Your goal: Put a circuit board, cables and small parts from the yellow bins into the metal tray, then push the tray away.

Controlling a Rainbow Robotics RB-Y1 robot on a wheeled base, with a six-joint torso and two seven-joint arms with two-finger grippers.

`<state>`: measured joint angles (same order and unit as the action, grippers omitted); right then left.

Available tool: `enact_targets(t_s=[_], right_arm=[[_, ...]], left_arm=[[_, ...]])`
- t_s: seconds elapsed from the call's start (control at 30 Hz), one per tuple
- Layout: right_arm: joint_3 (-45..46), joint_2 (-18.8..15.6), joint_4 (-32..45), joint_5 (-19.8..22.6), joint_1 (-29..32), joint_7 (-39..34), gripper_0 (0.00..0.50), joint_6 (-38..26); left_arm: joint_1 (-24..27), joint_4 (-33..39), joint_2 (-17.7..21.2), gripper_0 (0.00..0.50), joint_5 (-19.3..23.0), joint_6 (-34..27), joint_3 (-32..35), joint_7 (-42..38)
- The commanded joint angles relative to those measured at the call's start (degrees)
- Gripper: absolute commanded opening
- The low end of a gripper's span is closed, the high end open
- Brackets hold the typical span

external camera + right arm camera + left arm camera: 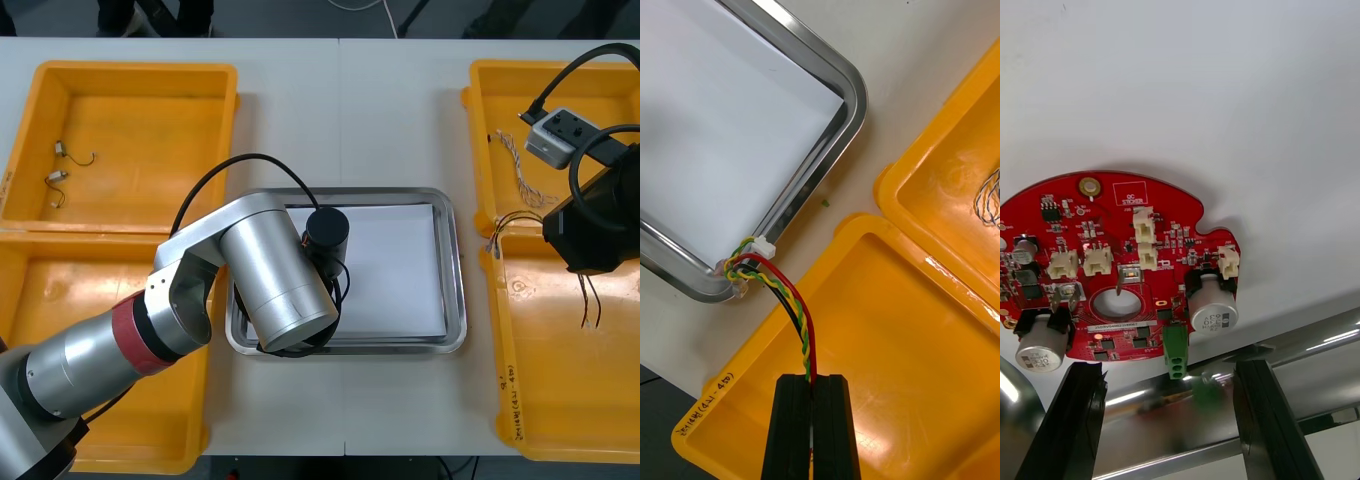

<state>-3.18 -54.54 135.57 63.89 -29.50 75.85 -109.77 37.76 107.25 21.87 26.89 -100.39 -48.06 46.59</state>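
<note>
While left arm (275,265) is hanging over tray (453,262) in front view, right gripper (812,379) is pinching cable (800,300) above near right bin (895,337), and left gripper (1169,367) is sitting spread beside board (1120,270) lying in tray.

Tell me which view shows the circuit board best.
The left wrist view: the circuit board lies in the tray, beyond the open left gripper. In the front view the left arm covers it; the right wrist view faces a tray corner.
</note>
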Motion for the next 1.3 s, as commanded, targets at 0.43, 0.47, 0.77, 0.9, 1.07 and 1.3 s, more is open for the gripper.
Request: enact_targets(t_s=[0.43, 0.47, 0.77, 0.9, 1.07, 1.3], right_arm=[[-1.03, 0.40, 1.45, 0.01, -1.26, 0.36, 0.000, -0.23], [-1.12, 0.40, 1.45, -0.08, -1.26, 0.44, 0.000, -0.23], [-11.05, 1.19, 1.36, -6.05, -5.74, 2.38, 0.000, 0.08], [-16.06, 4.88, 0.30, -10.19, -8.99, 2.73, 0.000, -0.18], [-20.63, 10.51, -4.53, -12.12, -13.03, 3.78, 0.000, -0.18], [-24.06, 16.04, -10.68, -15.46, -15.93, 13.10, 0.000, -0.09]], left_arm=[[0.65, 14.48, -0.43, 0.500, -1.05, -9.61, 14.31, 1.84], [0.65, 14.92, -0.25, 0.500, -0.96, -9.61, 15.01, 1.84], [0.74, 16.59, 2.30, 0.500, -0.96, -9.61, 24.51, 1.93], [0.74, 16.50, 4.06, 0.500, -0.26, -9.61, 28.99, 2.37], [0.74, 16.24, 7.13, 0.500, 2.38, -9.61, 34.00, 2.98], [0.83, 12.72, 10.65, 0.500, 4.84, -9.61, 39.45, 3.86]])
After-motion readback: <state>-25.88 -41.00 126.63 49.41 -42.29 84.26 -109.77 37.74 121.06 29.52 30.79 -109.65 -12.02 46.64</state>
